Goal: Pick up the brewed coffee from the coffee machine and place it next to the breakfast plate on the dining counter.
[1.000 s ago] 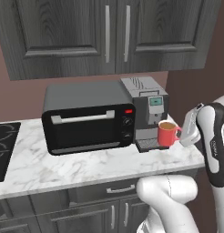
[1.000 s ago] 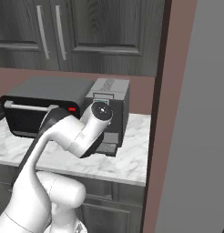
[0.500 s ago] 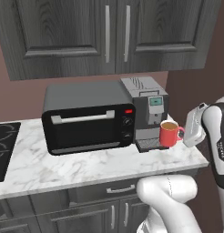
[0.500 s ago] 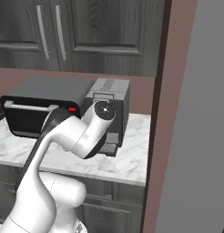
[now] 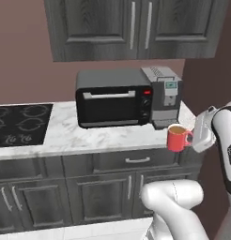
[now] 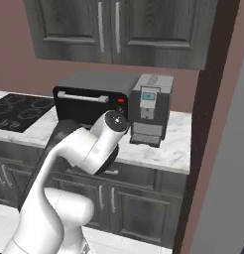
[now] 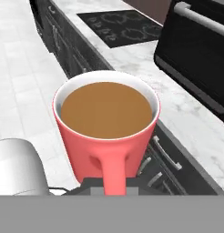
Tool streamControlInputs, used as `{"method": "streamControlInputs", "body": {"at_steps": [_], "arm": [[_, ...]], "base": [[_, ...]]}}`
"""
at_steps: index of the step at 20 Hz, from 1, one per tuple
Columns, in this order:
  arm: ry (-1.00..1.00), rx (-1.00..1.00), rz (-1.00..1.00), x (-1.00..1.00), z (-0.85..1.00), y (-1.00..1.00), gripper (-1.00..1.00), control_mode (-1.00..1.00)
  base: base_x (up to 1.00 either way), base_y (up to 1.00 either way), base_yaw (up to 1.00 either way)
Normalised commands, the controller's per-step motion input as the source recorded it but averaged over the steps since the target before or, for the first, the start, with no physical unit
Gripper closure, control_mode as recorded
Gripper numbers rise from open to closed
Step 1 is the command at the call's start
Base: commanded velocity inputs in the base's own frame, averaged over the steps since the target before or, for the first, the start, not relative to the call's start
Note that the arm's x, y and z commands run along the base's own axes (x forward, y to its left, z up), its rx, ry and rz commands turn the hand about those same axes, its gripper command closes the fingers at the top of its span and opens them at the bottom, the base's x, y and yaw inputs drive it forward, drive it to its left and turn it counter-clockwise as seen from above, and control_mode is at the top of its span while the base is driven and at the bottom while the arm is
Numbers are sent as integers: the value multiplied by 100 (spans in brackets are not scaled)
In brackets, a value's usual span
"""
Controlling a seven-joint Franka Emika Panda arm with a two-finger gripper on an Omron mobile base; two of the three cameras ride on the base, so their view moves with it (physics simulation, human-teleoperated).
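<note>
As seen from the left base view, the red mug hangs off the table edge, below and in front of the coffee machine. From the hand view, fingers pinch its handle, coffee level.

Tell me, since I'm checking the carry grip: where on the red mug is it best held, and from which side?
By its side handle, coming in level from the handle side. The red mug stands upright and full of coffee nearly to the rim, and the handle juts sideways toward the end effector, which is shut on it there; that keeps the mug level and the fingers out of the coffee.
</note>
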Motion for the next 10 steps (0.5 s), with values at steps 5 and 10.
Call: {"method": "streamControlInputs", "body": {"at_steps": [5,10], "arm": [[0,0,0,0,0,0,100,100],[0,0,0,0,0,0,100,100]], "base": [[-18,80,71],[-8,37,94]]}}
